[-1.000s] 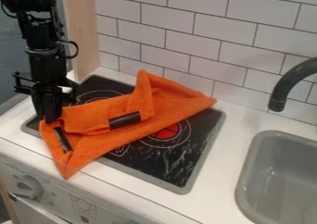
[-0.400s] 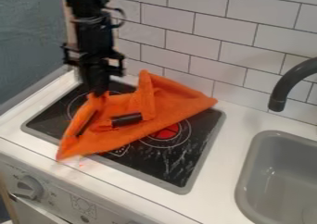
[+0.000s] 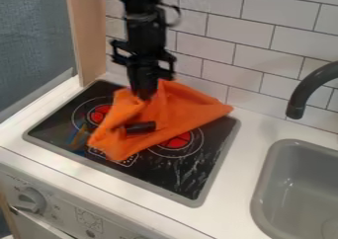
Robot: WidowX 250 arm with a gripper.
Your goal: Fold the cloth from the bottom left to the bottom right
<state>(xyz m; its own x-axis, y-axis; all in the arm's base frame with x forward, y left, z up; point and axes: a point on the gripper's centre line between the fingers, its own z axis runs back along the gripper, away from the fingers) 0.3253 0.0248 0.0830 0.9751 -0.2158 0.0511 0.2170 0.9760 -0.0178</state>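
Cloth drawn rightward over the stove top
The jaws, closed on its bunched left part, have brought the near corner inward, so the fold seems under way.

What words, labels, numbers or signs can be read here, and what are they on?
No text can be read anywhere.
Front panel, beside the knob: small marks, too small to read.
Black cooktop, by the orange cloth's near edge: small pale marks, too small to read.
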